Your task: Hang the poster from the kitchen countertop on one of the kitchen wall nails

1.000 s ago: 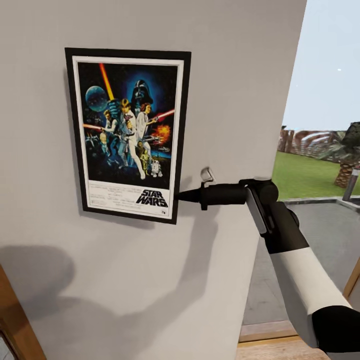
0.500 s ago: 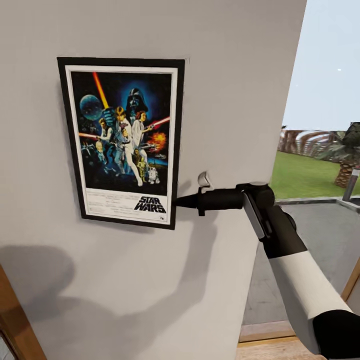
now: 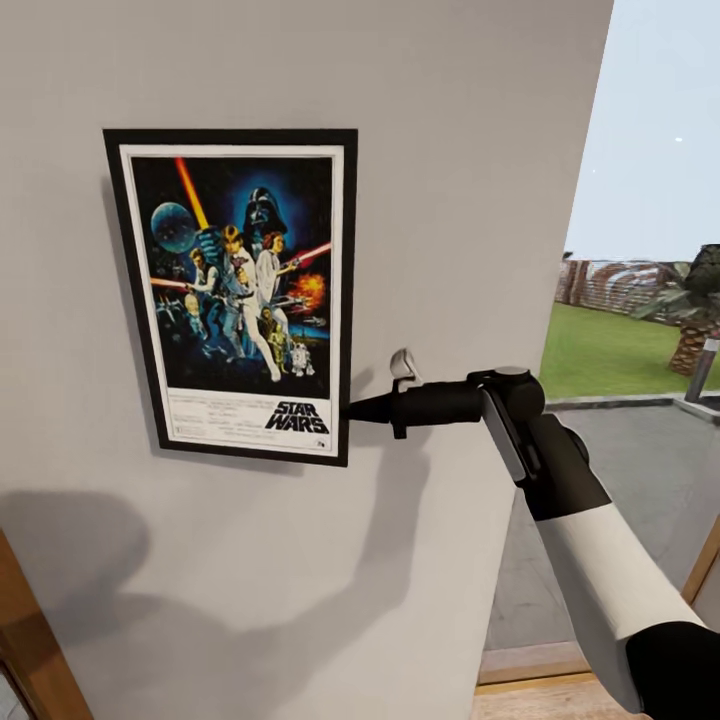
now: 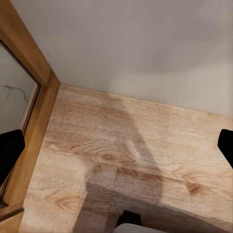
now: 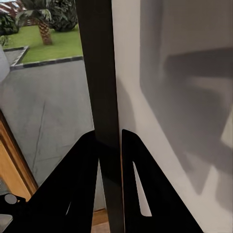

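The poster (image 3: 235,295) is held just off the pale grey wall (image 3: 450,150), nearly upright, with its black frame and "STAR WARS" logo in the head view. My right gripper (image 3: 352,410) is shut on the lower part of its right edge. In the right wrist view the black frame edge (image 5: 99,73) runs between the two fingers (image 5: 82,170), close to the wall. My left gripper (image 4: 116,150) hangs open over the wooden floor (image 4: 136,160), holding nothing. No wall nail can be made out, and the kitchen countertop is out of view.
The wall ends at a corner on the right (image 3: 560,300); beyond it lie a paved area, lawn (image 3: 610,350) and palms outdoors. A wooden door or window frame (image 3: 30,640) stands at the lower left, also (image 4: 34,97). My arms' shadows fall on the wall.
My right gripper has carried the poster left and down along the wall. The poster's tilt has lessened, so it now hangs closer to upright.
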Tool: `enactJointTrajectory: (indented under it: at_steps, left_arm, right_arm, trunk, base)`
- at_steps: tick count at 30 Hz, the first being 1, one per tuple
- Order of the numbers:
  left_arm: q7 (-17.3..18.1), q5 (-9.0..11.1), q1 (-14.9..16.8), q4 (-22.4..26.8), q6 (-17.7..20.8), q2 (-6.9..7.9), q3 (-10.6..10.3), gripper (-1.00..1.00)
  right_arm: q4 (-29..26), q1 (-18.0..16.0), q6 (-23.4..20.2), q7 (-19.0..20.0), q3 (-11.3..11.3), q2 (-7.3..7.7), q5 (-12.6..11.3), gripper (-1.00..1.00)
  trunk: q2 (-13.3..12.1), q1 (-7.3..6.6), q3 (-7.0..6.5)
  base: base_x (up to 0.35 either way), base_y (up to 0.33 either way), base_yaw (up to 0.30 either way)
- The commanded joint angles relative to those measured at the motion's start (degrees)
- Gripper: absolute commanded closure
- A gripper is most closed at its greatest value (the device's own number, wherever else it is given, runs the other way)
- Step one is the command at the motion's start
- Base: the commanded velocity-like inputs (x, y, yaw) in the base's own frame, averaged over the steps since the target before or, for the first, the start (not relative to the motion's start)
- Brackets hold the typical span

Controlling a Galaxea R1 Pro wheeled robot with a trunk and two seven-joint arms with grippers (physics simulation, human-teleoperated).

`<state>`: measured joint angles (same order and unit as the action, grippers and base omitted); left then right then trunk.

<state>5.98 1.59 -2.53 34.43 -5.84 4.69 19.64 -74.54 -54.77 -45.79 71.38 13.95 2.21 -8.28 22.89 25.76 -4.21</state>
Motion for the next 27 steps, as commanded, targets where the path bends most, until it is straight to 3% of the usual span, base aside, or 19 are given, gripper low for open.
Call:
enactJointTrajectory:
  at_steps: [1,27]
  left_arm:
    - [0.4,0.2,0.0,0.0,0.0,-0.03,0.2,-1.00]
    - [0.4,0.1,0.0,0.0,0.0,-0.03,0.2,-1.00]
  right_arm:
    - [0.0,0.0,-0.5,0.0,0.1,0.06,-0.4,1.00]
    - [0.0,-0.1,-1.0,0.0,-0.7,0.34,-0.6,1.00]
  trunk:
    - [0.0,0.02,0.01]
    - [0.0,0.02,0.01]
  base:
    - [0.000,0.000,0.000]
    - [0.000,0.000,0.000]
